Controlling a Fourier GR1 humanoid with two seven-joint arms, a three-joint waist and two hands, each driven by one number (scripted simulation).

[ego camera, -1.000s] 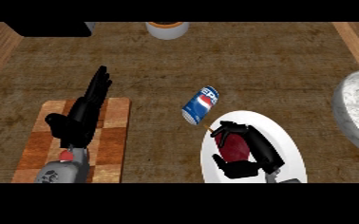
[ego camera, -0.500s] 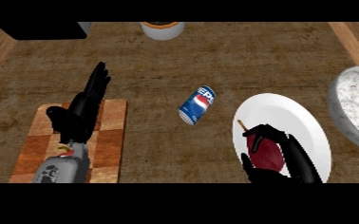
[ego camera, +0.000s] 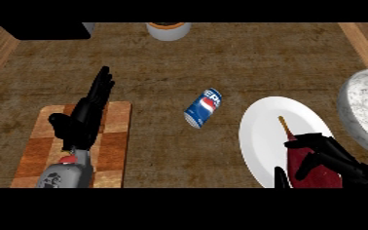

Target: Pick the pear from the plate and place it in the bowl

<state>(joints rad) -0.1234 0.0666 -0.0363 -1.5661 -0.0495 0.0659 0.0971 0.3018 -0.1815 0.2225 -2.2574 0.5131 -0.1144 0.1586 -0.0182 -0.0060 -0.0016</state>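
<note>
A dark red pear (ego camera: 310, 171) with a thin brown stem lies over the lower right part of the white plate (ego camera: 262, 126). My right hand (ego camera: 332, 155) comes in from the lower right corner, its fingers curled round the pear and hiding part of it. I cannot tell whether the pear touches the plate. The grey bowl (ego camera: 357, 102) shows at the right edge, just beyond the plate. My left hand (ego camera: 82, 117) rests open, fingers straight, over the wooden cutting board (ego camera: 119, 141) at the left.
A blue soda can (ego camera: 204, 107) lies on its side in the middle of the counter, left of the plate. A white cup (ego camera: 168, 29) stands at the far edge, and a black object (ego camera: 43, 30) fills the far left corner.
My right hand, curled on the pear, has moved right and toward the lower edge. The plate now sits further right, closer to the bowl. The left hand has hardly moved.
</note>
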